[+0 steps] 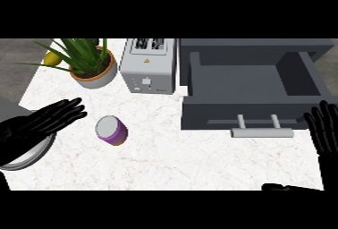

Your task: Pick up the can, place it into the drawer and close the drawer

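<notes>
Left hand (pixel 46 121) is lying open over the left side of the counter, its glossy black fingers stretched out straight and fanning toward the can (pixel 111 130), with a visible gap between fingertips and can. Nothing is being held there. Beneath that hand's wrist, a round metallic bowl (pixel 30 156) with a pale rim is peeking out at the counter's left edge.

Over on the right, the right hand (pixel 326 127) is showing at the view's edge, fingers up, straight and relaxed, holding nothing and resting just right of the drawer front.

The can is sitting on the white, faintly veined marble counter (pixel 171 161), upright so its pale grey round top is facing up, a purple wall wrapping its short cylinder body with an orange-brown band at the lower edge. It is sitting well left of the drawer, out on the counter.

The drawer (pixel 251 80) is standing open, a dark grey boxy tray with flat matte walls and a bare floor. Its front panel is carrying a light grey bar handle (pixel 261 132) on two short posts.

Behind the can, a boxy brushed-silver toaster (pixel 149 66) with two dark slots is standing just left of the drawer. Left of it, a spiky green plant is rising from a round terracotta-and-white pot (pixel 96 74), and a yellow lemon (pixel 51 58) is peeking out behind the leaves.
</notes>
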Controlling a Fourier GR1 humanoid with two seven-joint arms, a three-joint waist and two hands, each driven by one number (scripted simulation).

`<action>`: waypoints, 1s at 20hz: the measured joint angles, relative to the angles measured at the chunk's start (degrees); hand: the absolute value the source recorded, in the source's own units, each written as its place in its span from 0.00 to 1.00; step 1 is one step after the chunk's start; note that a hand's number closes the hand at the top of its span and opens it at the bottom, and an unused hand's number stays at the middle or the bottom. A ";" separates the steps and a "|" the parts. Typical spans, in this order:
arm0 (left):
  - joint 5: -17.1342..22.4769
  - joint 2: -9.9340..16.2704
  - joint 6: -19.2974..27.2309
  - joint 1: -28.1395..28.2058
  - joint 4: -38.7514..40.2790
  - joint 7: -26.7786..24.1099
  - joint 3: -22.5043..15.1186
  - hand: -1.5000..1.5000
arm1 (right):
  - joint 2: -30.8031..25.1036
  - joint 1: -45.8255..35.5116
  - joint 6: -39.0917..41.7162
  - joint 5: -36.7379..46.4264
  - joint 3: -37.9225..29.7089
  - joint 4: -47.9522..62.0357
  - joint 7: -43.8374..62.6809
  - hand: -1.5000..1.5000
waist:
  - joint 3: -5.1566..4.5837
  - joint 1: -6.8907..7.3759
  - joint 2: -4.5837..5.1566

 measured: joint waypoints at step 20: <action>-20.84 -12.29 -5.07 -4.99 13.94 -7.57 1.97 0.00 | -0.14 1.93 6.10 -2.43 -6.00 2.64 -4.17 0.00 | -0.01 -0.01 0.02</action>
